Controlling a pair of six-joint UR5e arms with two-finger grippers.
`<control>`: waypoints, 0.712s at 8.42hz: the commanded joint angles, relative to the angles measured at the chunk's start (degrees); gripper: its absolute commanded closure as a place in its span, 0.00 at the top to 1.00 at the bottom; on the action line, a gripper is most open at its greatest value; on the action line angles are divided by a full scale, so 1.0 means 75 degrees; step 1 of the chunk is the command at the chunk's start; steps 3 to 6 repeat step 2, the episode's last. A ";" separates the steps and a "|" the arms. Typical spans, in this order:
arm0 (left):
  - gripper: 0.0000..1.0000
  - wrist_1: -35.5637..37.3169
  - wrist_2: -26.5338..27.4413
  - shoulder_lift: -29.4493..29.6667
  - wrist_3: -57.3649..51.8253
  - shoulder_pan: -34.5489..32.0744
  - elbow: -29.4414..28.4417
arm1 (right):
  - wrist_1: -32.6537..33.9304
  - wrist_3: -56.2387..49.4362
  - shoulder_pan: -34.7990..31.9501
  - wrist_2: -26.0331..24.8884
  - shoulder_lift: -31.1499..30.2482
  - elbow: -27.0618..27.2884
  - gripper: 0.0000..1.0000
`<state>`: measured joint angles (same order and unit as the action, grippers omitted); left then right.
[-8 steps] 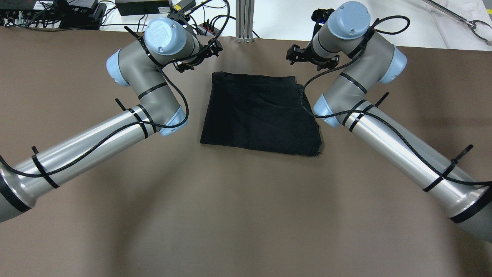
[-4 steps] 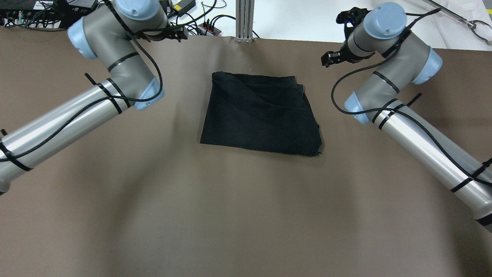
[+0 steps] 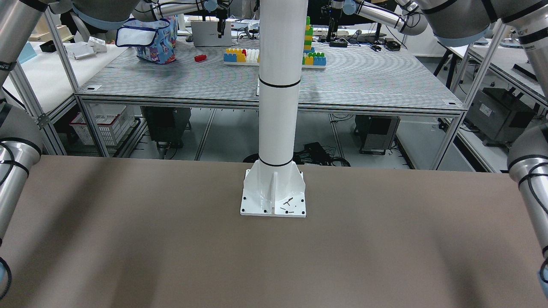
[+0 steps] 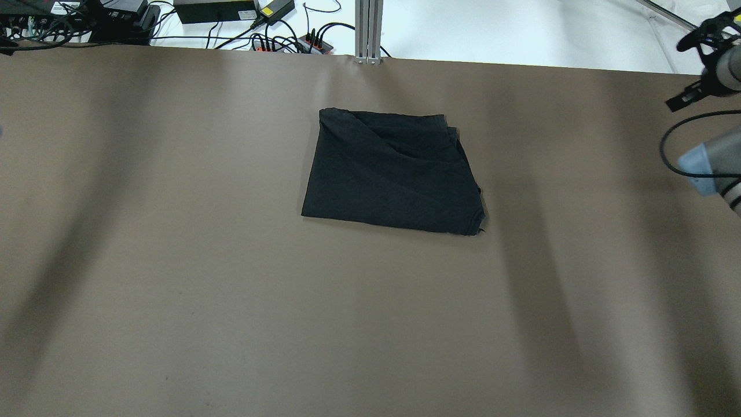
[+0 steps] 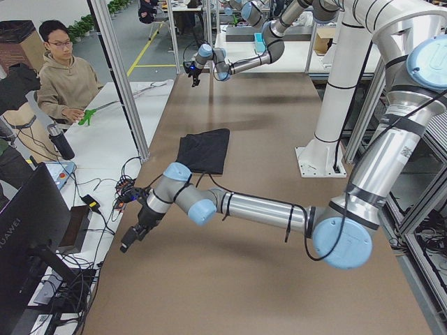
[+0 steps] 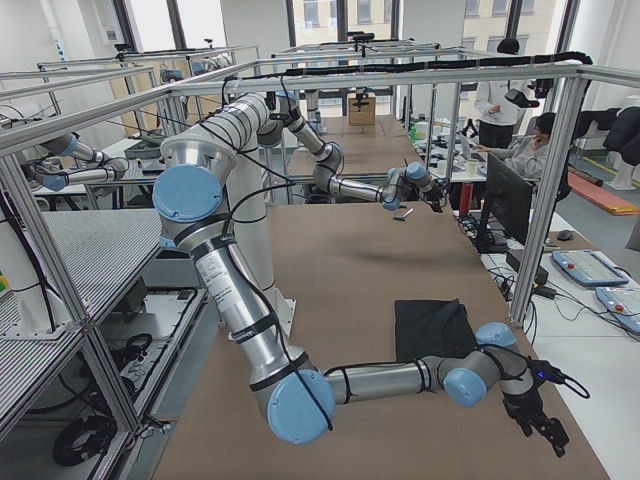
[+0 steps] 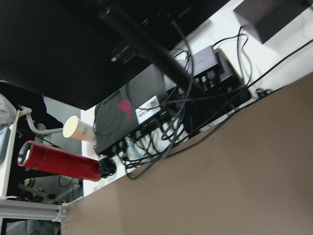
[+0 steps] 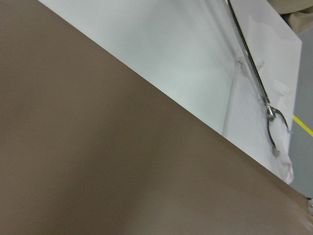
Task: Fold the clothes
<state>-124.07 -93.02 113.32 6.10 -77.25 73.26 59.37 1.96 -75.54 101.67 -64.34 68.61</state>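
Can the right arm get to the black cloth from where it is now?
Probably yes. The cloth lies flat and alone on the table; the right arm sits out at its edge, with only bare surface between them.

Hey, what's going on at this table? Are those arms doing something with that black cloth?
It's a two-armed robot whose job is folding clothes. The black cloth lies folded in a rough square on the brown table, with a few creases across the top. Nothing is touching it right now. The left gripper is out by the table's edge at one end, and the right gripper is out at the other end. A man sits at a side desk nearby.
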 commanded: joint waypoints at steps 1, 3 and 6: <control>1.00 -0.1071 0.0050 -0.1033 -0.0614 -0.0808 0.0284 | -0.0123 -0.0413 -0.0743 -0.0501 -0.1461 0.1220 0.94; 1.00 -0.1059 -0.0007 -0.1081 -0.0625 -0.0820 0.0321 | -0.0169 -0.0472 -0.0756 -0.0525 -0.1778 0.1605 0.94; 1.00 -0.1059 -0.0007 -0.1081 -0.0625 -0.0820 0.0321 | -0.0169 -0.0472 -0.0756 -0.0525 -0.1778 0.1605 0.94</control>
